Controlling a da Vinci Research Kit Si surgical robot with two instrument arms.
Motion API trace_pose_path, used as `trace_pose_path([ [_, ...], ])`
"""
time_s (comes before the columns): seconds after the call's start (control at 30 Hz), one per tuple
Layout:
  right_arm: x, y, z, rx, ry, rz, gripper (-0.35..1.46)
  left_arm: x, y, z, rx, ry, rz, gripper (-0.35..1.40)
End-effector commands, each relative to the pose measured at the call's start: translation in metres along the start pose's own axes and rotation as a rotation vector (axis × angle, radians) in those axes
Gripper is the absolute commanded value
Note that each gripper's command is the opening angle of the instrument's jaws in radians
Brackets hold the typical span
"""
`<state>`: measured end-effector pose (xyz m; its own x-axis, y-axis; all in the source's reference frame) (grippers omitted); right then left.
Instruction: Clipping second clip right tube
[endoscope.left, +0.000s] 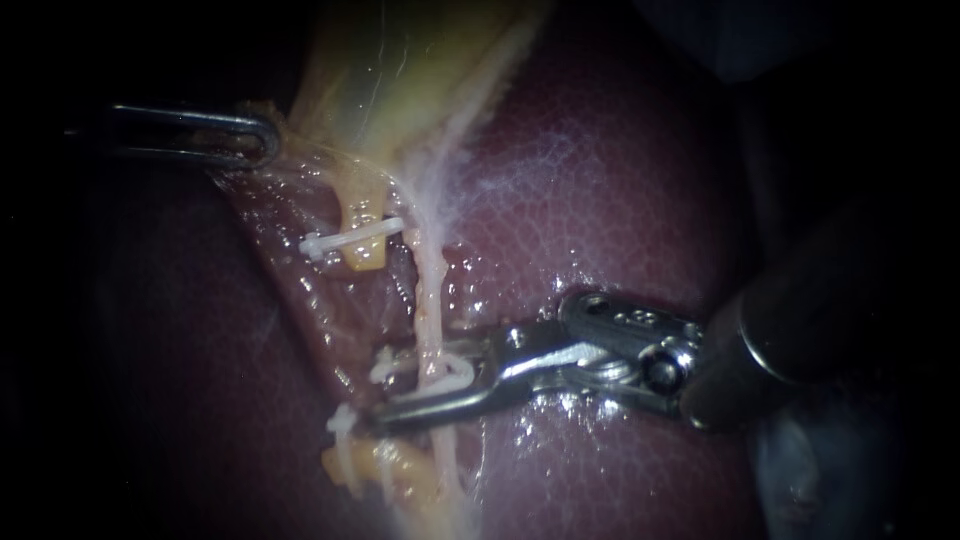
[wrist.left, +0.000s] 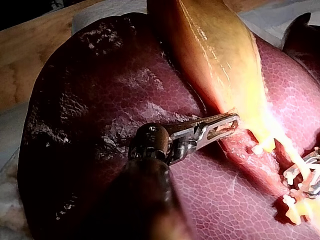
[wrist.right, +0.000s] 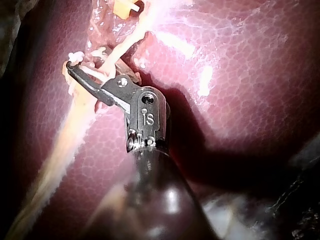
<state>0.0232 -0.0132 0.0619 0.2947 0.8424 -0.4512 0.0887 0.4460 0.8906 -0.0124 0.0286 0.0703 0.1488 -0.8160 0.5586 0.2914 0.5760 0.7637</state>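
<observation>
Right instrument (endoscope.left: 415, 390) comes in from the right edge, jaws narrow, holding a white clip (endoscope.left: 455, 372) around the right tube (endoscope.left: 428, 290), lower centre of frame. The tube is pale and thin. It runs from the gallbladder (endoscope.left: 400, 70) at top centre down past the jaws to the bottom edge, lying on the liver (endoscope.left: 600, 200).

Left instrument (endoscope.left: 262, 140) is upper left, jaws closed on the gallbladder's filmy edge, pulling it taut. An upper clip (endoscope.left: 350, 240) sits across the left tube (endoscope.left: 365, 255), centre-left, well above the right jaws.

Handling, my read: the tube is soft, wet, slippery and light, and tears easily. Don't tug it. Take it square across the bare pale stretch, both jaws fully past it, clear of the liver underneath. Can't tell if the white clip has latched. Tension from the left is likely what holds the tube straight enough to clip.
</observation>
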Motion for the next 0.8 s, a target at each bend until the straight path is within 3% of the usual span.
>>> trace_pose_path([
  [0.03,0.0,0.0,-0.0001,-0.001,0.0,0.011,0.35,0.0,0.0,0.0,0.0,0.0,0.0,-0.35],
  [0.33,-0.0001,0.0001,-0.0009,0.002,-0.001,0.047,0.09,0.0,0.0,0.0,0.0,0.0,0.0,-0.35],
  [0.5,0.0,0.0002,-0.0009,0.026,0.005,0.057,-0.35,0.0,0.0,0.0,0.0,0.0,0.0,-0.35],
  [0.8,0.0008,0.0001,-0.0012,0.032,0.007,0.089,-0.35,0.0,0.0001,0.0,0.0,0.0,0.0,-0.35],
])
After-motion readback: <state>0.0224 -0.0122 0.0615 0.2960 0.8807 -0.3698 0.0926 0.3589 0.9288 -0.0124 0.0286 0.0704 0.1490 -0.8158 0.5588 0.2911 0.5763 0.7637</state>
